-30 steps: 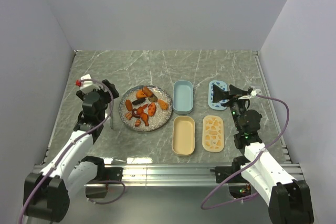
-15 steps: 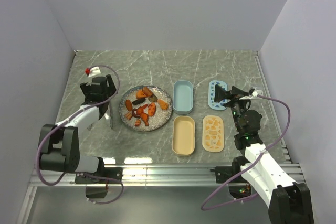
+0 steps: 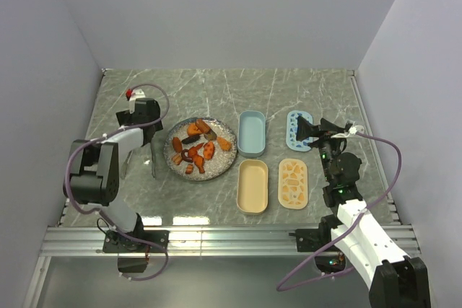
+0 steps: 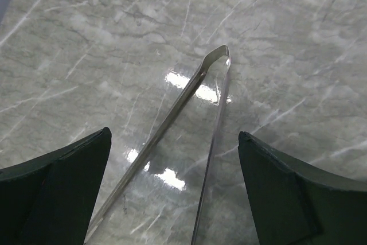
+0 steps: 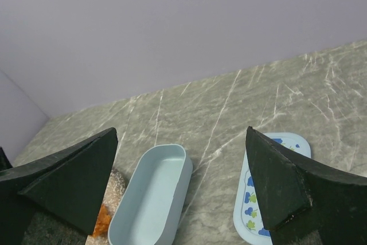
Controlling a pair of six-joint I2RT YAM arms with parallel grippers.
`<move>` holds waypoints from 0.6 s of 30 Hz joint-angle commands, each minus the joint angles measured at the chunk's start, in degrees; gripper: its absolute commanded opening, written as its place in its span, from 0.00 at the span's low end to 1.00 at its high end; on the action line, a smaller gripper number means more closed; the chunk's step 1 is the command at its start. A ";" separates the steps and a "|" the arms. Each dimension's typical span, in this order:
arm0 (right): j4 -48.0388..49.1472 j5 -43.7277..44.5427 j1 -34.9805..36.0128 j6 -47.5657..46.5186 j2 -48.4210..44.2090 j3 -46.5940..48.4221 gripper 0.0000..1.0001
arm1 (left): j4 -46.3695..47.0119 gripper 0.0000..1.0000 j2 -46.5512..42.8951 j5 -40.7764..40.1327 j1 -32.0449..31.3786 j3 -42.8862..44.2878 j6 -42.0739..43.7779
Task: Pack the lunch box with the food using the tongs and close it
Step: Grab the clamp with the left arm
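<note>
Left claw point(image 4: 174, 133) shifted over tongs point(image 4: 221, 51), two tubs point(image 3: 251, 133) point(image 3: 253, 186), two lids point(image 3: 298, 130) point(image 3: 293, 182), perhaps twelve chunks point(image 3: 196, 146)

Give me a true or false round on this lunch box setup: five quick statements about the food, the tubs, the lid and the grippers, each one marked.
1. All the food sits on the plate. True.
2. The blue tub and the peach tub are both empty. True.
3. The left gripper grips the tongs. False: it is open above the tongs, which lie on the table.
4. The blue lid covers the blue tub. False: it lies on the table, right of that tub.
5. The right gripper is shut. False: it is open and holds nothing.
</note>
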 commanded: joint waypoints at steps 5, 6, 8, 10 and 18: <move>1.37 1.19 0.39 0.32 -0.94 1.82 0.99 | -4.61 0.99 8.45 1.08 0.33 7.27 -0.14; 1.37 1.27 0.39 0.32 -1.11 1.47 0.99 | -4.61 0.99 10.20 1.17 0.42 7.63 -0.14; 1.46 1.54 0.39 0.32 -1.46 1.38 0.99 | -5.74 0.99 12.83 1.00 0.51 9.20 -0.23; 1.55 1.63 0.48 0.32 -1.46 1.29 0.99 | -6.45 0.98 14.25 1.52 0.51 10.26 -0.23; 1.46 1.89 0.48 0.23 -1.64 1.11 0.98 | -6.98 0.60 13.38 2.05 0.33 10.36 -1.11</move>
